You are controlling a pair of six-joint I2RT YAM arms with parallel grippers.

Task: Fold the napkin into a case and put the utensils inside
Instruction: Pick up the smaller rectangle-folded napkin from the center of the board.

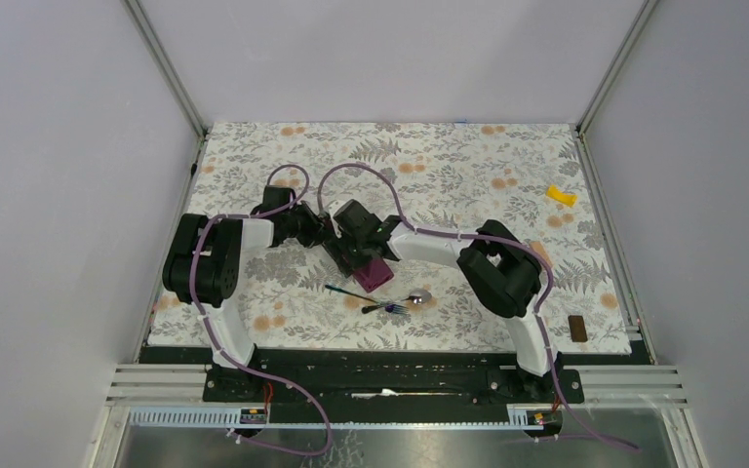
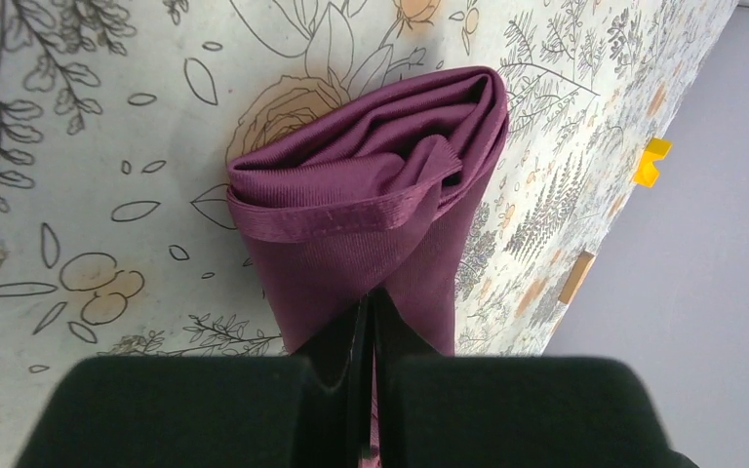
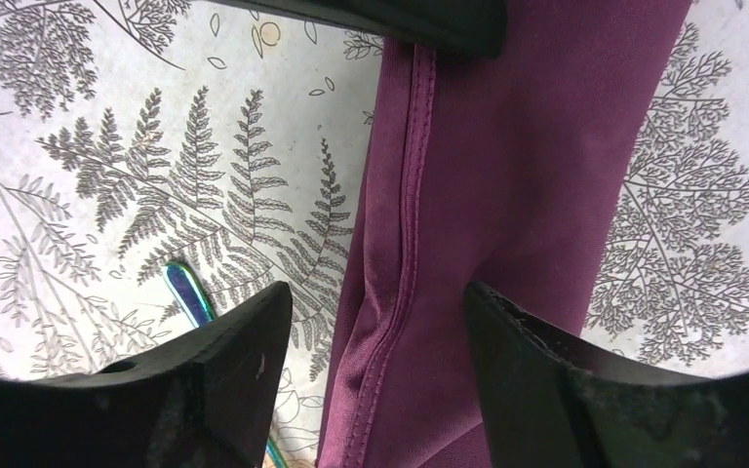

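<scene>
The folded napkin (image 1: 373, 271) sits in the middle of the counter (image 1: 449, 166), with the left gripper (image 2: 369, 302) pressed together on its end. The right gripper (image 3: 375, 297) stands spread astride its hemmed edge, gripping nothing. The spoon (image 1: 417, 296) and the iridescent-handled utensil (image 1: 348, 290) lie just beside the napkin, toward the near edge. A yellow piece (image 1: 561, 195) lies by the right edge, and a brown block (image 1: 576, 328) by the near right corner.

obstacles: napkin (image 1: 374, 271), utensils (image 1: 397, 304) mid-table | free: far tablecloth (image 1: 400, 146) strip

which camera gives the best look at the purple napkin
Left wrist: the napkin is in the middle of the frame, folds and hem visible, one end pinched in the left hand. Top external shows a small, partly hidden purple patch; right wrist shows only a seamed strip.
</scene>
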